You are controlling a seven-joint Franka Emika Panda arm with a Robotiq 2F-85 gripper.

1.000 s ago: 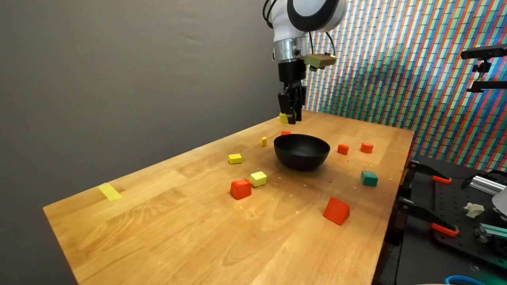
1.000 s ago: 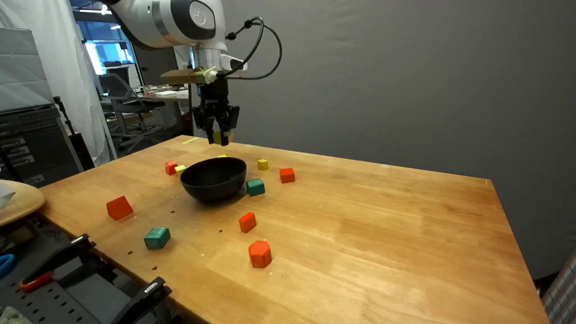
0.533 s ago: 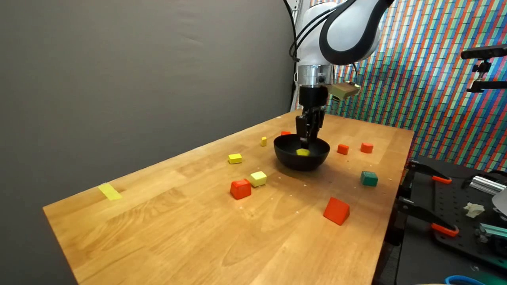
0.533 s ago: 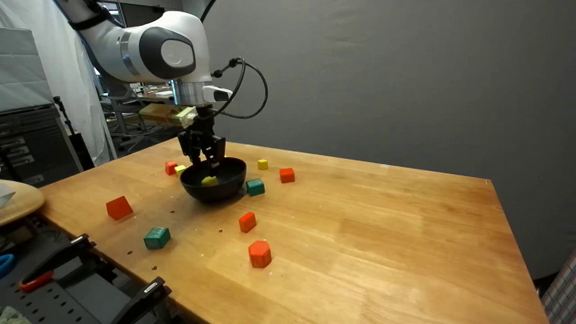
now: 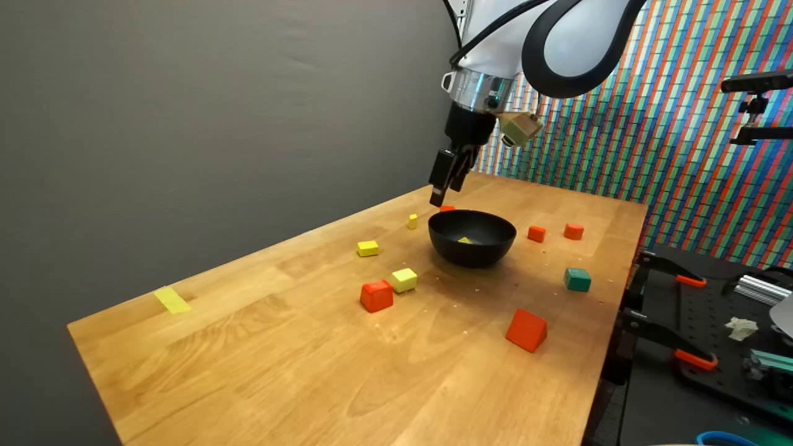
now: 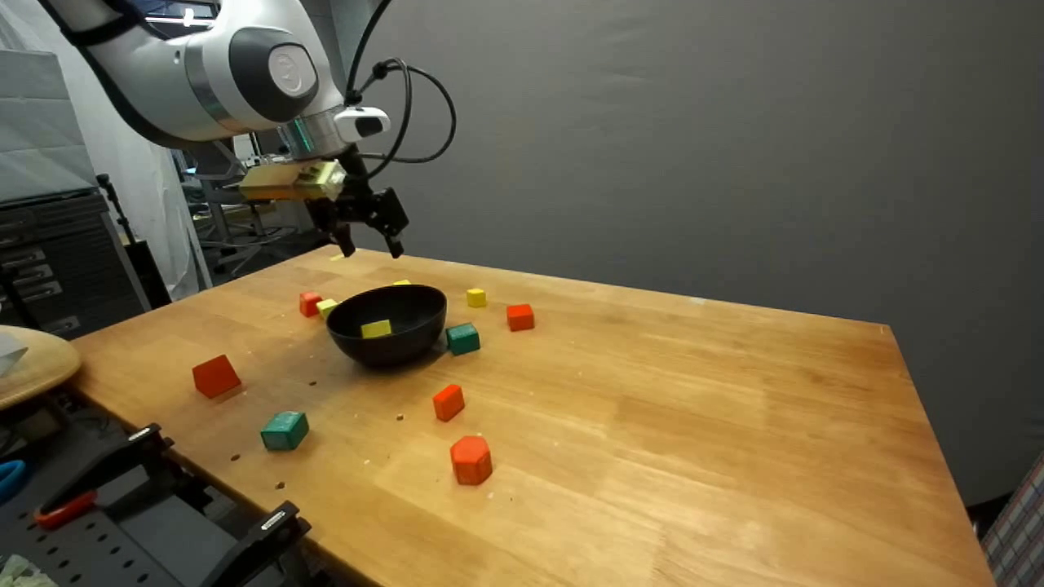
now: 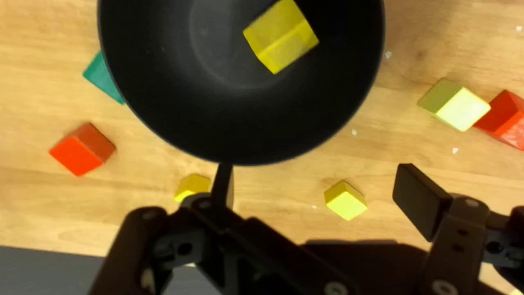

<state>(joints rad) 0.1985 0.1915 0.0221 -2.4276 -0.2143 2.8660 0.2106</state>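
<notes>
A bowl (image 6: pixel 391 352) among blocks (image 6: pixel 449 403) on a table (image 6: pixel 652 408).
One block (image 6: pixel 376 329) is contained inside; in an exterior view, another block (image 6: pixel 463 339) is placed right of the bowl.

Yellow block (image 7: pixel 281 37) now in the black bowl (image 7: pixel 241 123) — released, pincer (image 6: pixel 372 248) spread wide, lifted out, tilted

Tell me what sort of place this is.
Likely a robotics lab: a jointed robot arm hangs over the wooden table, with a perforated board and what looks like a mounted camera nearby.
</notes>
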